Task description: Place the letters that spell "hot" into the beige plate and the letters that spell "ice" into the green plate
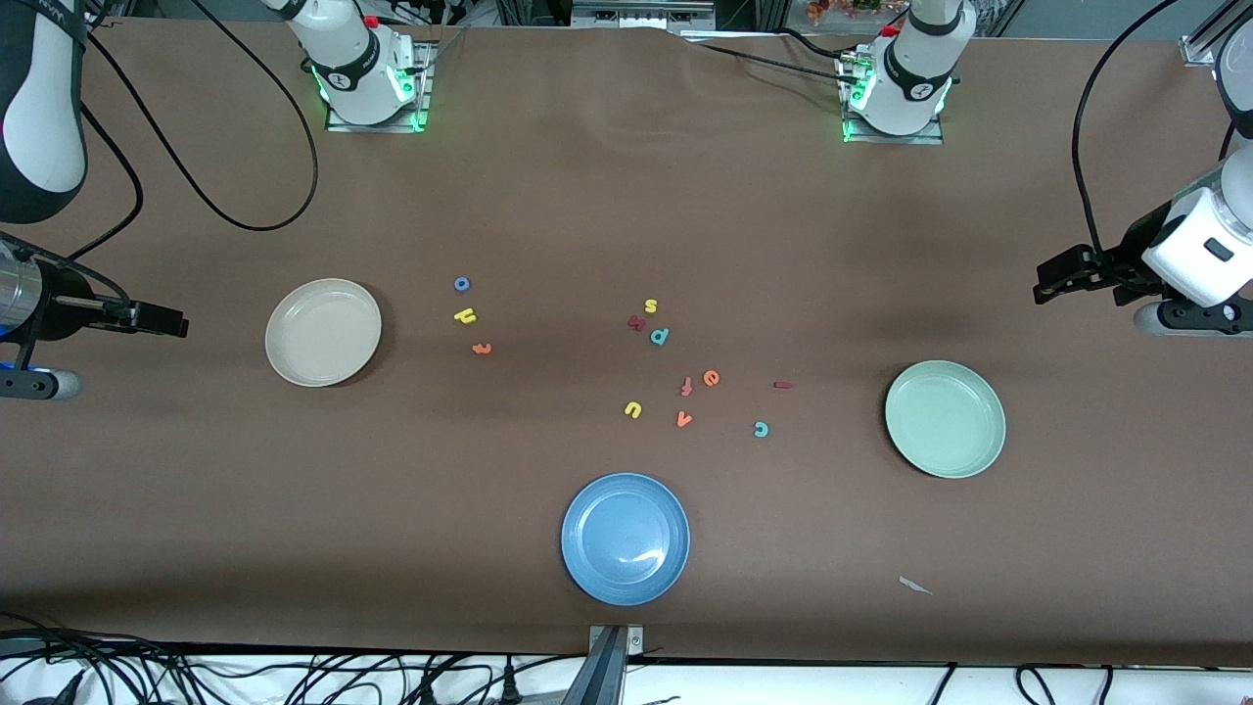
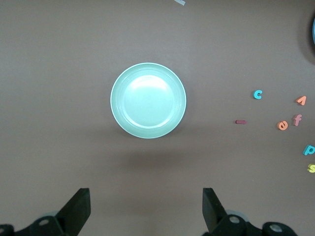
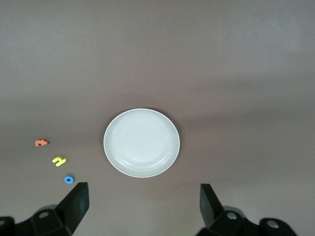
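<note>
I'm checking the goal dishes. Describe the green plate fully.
The green plate is round, shallow and plain, pale mint, smooth with a slight sheen and a raised rim. It lies flat and empty on the brown table toward the left arm's end. Nothing touches it; the teal c and red i lie apart from it.

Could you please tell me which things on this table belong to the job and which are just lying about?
Job:
- yellow h, blue o, orange t
- beige plate
- dark red i, teal c, orange e
- green plate

Lying about:
- blue plate
- yellow s, yellow u
- teal p
- orange v
</note>
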Tool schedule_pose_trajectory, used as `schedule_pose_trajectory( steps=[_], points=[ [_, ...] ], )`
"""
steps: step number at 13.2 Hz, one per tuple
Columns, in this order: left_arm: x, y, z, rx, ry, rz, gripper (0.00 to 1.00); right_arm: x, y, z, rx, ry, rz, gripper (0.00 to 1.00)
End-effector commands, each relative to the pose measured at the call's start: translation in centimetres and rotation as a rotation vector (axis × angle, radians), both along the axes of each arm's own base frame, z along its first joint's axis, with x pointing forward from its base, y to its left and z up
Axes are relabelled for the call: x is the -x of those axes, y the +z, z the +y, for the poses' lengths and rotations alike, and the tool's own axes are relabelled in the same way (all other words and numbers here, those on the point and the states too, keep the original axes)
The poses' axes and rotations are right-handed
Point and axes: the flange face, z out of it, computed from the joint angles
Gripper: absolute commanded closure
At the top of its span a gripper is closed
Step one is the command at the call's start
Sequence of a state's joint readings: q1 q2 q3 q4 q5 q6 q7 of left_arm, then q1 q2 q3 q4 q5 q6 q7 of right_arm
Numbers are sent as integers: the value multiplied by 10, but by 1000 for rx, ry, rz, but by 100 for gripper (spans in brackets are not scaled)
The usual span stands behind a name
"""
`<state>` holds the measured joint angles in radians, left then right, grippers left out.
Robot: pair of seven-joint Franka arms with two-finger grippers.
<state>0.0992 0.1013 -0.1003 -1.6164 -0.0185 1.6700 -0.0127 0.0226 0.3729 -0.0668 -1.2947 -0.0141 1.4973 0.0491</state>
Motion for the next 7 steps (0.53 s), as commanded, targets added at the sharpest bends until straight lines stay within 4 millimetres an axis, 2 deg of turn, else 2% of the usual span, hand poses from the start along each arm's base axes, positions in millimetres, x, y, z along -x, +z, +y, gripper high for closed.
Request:
schedule_pose_trajectory(
  steps=[1, 7],
  points=[
    [0, 6, 1, -11, -18, -5, 0, 9, 7, 2, -9, -1, 4, 0],
    [0, 3, 2, -13, -18, -2, 0, 9, 7, 1, -6, -8, 4, 0]
  ],
)
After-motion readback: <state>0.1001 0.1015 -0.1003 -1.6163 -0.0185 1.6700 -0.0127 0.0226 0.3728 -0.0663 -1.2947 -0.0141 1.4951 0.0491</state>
